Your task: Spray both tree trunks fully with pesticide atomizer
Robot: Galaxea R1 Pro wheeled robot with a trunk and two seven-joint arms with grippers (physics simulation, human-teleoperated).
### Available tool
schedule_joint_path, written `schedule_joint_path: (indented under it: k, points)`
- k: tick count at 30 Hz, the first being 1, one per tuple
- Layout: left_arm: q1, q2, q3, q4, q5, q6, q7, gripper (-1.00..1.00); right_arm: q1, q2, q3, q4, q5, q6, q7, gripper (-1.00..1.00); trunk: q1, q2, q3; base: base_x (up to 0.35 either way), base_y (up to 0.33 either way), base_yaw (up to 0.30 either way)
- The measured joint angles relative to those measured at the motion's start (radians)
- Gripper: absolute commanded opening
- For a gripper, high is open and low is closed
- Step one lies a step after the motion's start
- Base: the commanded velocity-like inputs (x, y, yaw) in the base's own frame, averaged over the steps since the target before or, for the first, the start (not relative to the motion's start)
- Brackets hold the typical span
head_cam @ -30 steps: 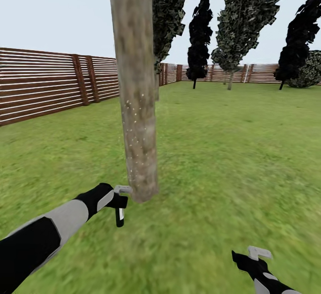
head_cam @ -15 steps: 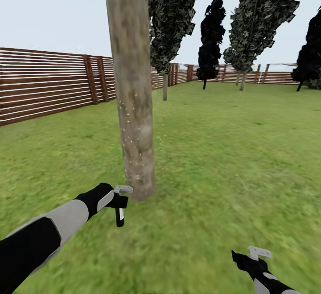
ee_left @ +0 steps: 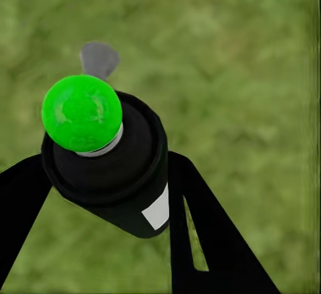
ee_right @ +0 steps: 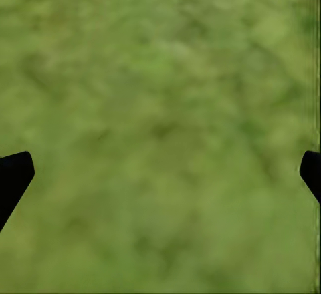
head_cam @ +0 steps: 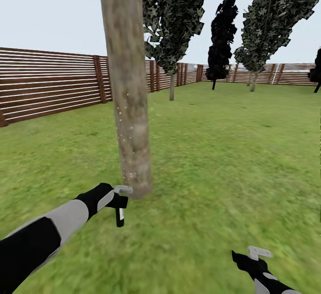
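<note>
Left hand (head_cam: 119, 201) is gripping the pesticide atomizer (ee_left: 107, 164), fingers (ee_left: 200, 234) clamping both sides of the dark body. In the left wrist view the atomizer's tip is showing bright green, with a grey trigger piece sticking out beyond it. In the head view the atomizer is hanging as a short dark stick under the hand, just beside the foot of the tree trunk (head_cam: 127, 84), on the fence side of it. The hand is hovering over the grass (head_cam: 214, 160), not touching the trunk. Small pale specks are dotting the trunk's lower half.

Right hand (head_cam: 255, 258) is sitting low, well apart from the trunk, toward the open lawn. In the right wrist view its fingers (ee_right: 13, 177) are spreading wide at the frame edges with nothing but grass between them.

Behind the trunk a slatted wooden fence (head_cam: 49, 84) is running along the lawn, and dark narrow trees (head_cam: 222, 31) are standing farther back near it.
</note>
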Motion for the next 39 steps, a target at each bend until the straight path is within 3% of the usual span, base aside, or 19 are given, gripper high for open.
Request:
schedule_joint_path:
  k: [9, 20, 39]
  points:
    - [0.0, 0.0, 0.001, 0.0, 0.0, 0.0, 0.0, -1.0, -0.001, 0.0, -0.001, 0.001, -0.001, 0.001, 0.0, 1.0, 0.0, 0.0, 0.0, 0.012, -0.328, 0.153]
    - [0.0, -0.014, 0.001, -0.001, 0.0, 0.002, 0.0, -1.0, 0.0, 0.0, -0.001, 0.0, -0.001, 0.001, 0.0, 1.0, 0.0, 0.0, 0.0, 0.086, -0.117, 0.2]
    - [0.0, -0.021, 0.001, -0.002, 0.0, 0.002, 0.0, -1.0, 0.0, 0.0, -0.001, 0.0, 0.0, 0.0, 0.0, 1.0, 0.0, 0.0, 0.0, 0.062, -0.32, 0.139]
